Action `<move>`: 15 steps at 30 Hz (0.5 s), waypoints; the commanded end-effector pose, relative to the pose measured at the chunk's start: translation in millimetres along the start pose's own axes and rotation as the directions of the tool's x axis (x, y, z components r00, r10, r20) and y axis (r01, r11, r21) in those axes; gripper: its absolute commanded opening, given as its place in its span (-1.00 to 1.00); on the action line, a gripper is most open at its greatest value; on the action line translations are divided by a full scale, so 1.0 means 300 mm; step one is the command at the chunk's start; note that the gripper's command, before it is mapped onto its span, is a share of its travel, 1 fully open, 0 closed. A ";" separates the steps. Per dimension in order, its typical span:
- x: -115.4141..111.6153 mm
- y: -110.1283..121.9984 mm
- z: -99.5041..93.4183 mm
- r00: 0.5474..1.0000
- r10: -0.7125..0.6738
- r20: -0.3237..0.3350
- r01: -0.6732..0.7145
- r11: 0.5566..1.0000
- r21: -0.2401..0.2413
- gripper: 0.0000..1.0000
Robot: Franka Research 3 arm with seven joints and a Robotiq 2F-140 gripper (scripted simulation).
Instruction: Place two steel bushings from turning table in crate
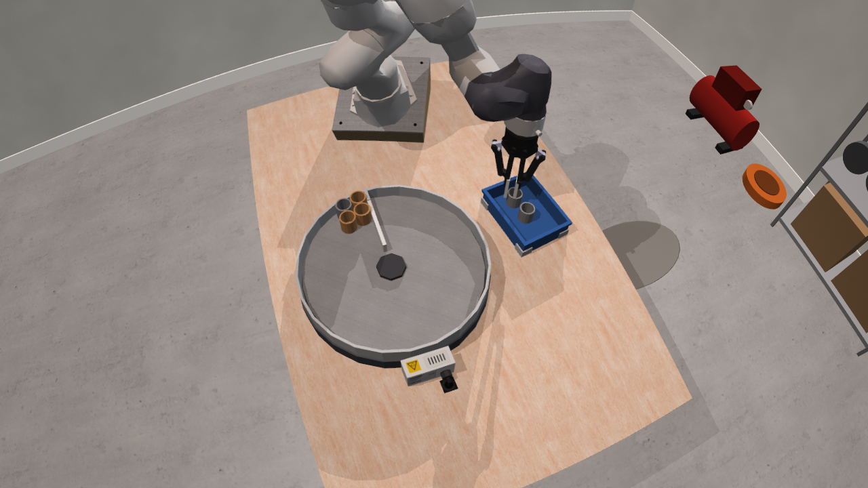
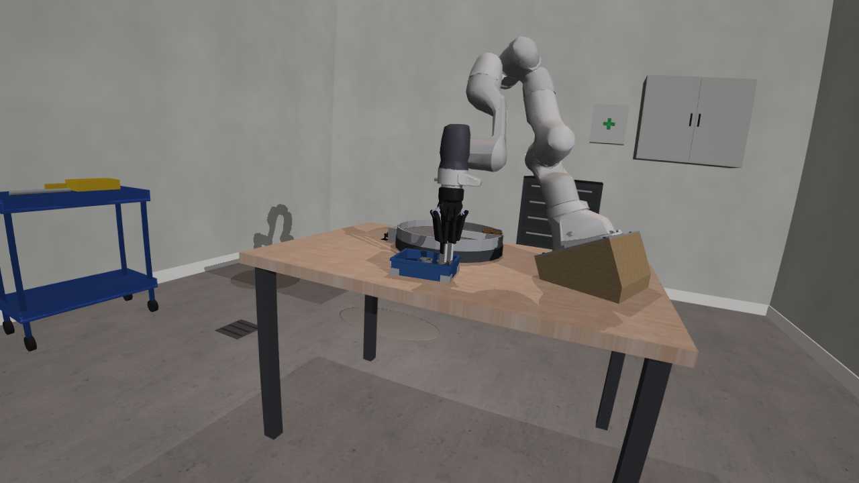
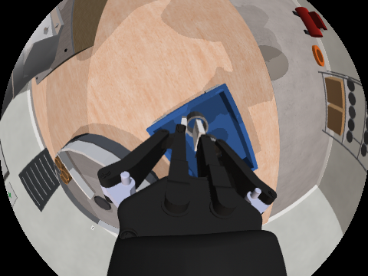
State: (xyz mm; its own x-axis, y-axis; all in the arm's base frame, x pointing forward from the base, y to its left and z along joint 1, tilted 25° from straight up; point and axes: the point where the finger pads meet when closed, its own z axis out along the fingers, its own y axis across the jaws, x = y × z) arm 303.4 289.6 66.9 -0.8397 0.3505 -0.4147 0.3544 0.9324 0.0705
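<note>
The blue crate (image 1: 525, 213) stands on the table right of the turning table (image 1: 393, 272). Two steel bushings stand upright in it: one (image 1: 527, 211) in the middle, and one (image 1: 514, 197) at the far end. My gripper (image 1: 513, 191) reaches straight down into the crate over that far bushing. Its fingers are a little apart, astride the bushing's wall. The wrist view shows the fingertips (image 3: 193, 130) at the bushing's rim (image 3: 196, 122). One steel bushing (image 1: 342, 206) and three bronze ones (image 1: 358, 212) sit clustered at the turning table's far left rim.
A white bar (image 1: 378, 221) runs from the turning table's hub (image 1: 390, 267) to its rim beside the cluster. A control box (image 1: 427, 365) sits at its near edge. The arm's base (image 1: 382, 103) stands at the table's far end. A brown wedge block (image 2: 594, 265) carries the base in the side view.
</note>
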 end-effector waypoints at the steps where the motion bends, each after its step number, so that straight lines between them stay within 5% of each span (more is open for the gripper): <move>1: 0.000 0.004 0.000 1.000 0.006 0.000 -0.006 1.000 -0.003 -0.79; 15: 0.000 0.004 -0.012 1.000 0.006 0.000 -0.006 1.000 -0.003 -0.79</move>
State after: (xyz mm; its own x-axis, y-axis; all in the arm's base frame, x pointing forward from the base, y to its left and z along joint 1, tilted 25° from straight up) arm 303.3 290.0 67.8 -0.8386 0.3538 -0.4141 0.3570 0.9313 0.0728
